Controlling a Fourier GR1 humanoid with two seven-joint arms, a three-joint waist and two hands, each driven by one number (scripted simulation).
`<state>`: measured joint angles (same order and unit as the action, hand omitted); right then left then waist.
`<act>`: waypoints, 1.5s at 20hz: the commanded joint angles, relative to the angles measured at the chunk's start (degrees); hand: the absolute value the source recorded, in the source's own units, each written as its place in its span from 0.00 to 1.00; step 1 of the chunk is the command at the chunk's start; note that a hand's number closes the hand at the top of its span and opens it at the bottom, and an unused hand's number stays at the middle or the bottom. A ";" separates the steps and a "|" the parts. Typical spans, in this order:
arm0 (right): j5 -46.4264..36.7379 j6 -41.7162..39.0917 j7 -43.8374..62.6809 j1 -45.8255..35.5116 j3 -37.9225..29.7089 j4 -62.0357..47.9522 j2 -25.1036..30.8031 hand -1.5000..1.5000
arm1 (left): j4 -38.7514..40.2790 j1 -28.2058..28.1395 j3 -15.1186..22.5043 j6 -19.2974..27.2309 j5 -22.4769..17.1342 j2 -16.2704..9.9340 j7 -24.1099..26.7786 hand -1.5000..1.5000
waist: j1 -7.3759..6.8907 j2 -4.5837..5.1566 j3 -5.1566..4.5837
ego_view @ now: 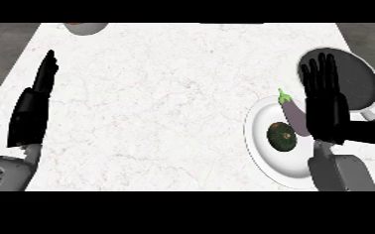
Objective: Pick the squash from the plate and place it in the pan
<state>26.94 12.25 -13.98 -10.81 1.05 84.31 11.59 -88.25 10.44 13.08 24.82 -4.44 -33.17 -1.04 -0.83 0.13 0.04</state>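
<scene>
A white plate (258, 144) lies at the right of the counter. On it sit a round dark green squash (281, 136) and a purple eggplant (293, 111) with a green stem. Behind the plate, at the far right, is a dark pan (356, 78) with a pale rim. My right hand (324, 101) hovers open, fingers straight and pointing away, over the plate's right side and the pan's near edge, just right of the squash and partly covering the eggplant. My left hand (36, 99) rests open, fingers up, at the left edge.
A bowl (86, 27) shows partly at the counter's far left edge. The marble counter (161, 104) spreads wide between the two hands. The counter's side edges run near each hand.
</scene>
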 commanded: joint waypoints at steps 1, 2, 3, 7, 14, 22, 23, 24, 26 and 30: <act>-6.49 0.58 -0.37 -2.44 3.60 -3.19 1.45 1.00 | 0.22 -2.95 0.92 -3.22 -2.58 3.16 1.81 0.50 | 0.25 -0.04 -0.08; -10.80 -0.27 0.80 -4.42 5.44 -3.98 6.36 1.00 | -0.54 -2.40 2.77 -3.89 -4.50 5.07 -0.19 0.50 | -0.47 0.16 -0.18; -15.31 -0.56 1.87 -4.53 8.64 -4.02 9.24 1.00 | -1.37 -2.48 3.88 -5.65 -7.25 7.08 -1.15 0.50 | -0.97 0.26 -0.40; -32.84 -0.68 1.03 -6.73 11.57 -5.65 26.72 1.00 | -0.83 -3.02 6.56 -7.83 -10.50 10.52 -3.32 0.50 | 0.50 0.79 -4.12; -48.20 12.61 -1.68 -7.63 16.98 -5.07 21.95 0.00 | 0.29 -4.25 5.92 -14.94 -21.38 15.71 -7.26 0.50 | 0.86 -0.17 -0.11; -66.31 -8.69 27.09 -12.44 32.40 -7.57 29.91 0.00 | 0.47 -5.87 7.96 -16.40 -20.01 15.46 -6.20 0.50 | -0.41 -0.46 -0.80; -69.15 -10.80 30.22 -12.36 34.59 -8.43 30.16 0.00 | -0.37 -4.85 7.78 -15.33 -19.42 15.40 -6.87 0.50 | -0.61 -0.58 -0.79; -71.40 -14.00 32.34 -13.39 36.30 -9.14 31.14 0.00 | -0.06 -4.15 7.04 -15.35 -20.33 15.77 -7.32 0.50 | -0.81 -0.40 -0.81; -73.16 -20.60 40.42 -15.05 39.32 -8.40 27.80 0.00 | -0.32 -3.58 6.38 -17.03 -21.19 14.89 -7.35 0.50 | -0.95 -0.43 -0.70; -72.88 -36.69 53.33 -19.85 43.41 -7.75 20.15 0.00 | 0.64 -4.31 7.18 -17.19 -20.51 15.23 -7.12 0.50 | -1.42 -0.28 -0.54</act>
<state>-44.30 -12.04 27.82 -27.55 40.19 76.82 36.77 -88.30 6.53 20.31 8.59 -24.80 -17.65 -8.43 -1.73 -0.29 -0.58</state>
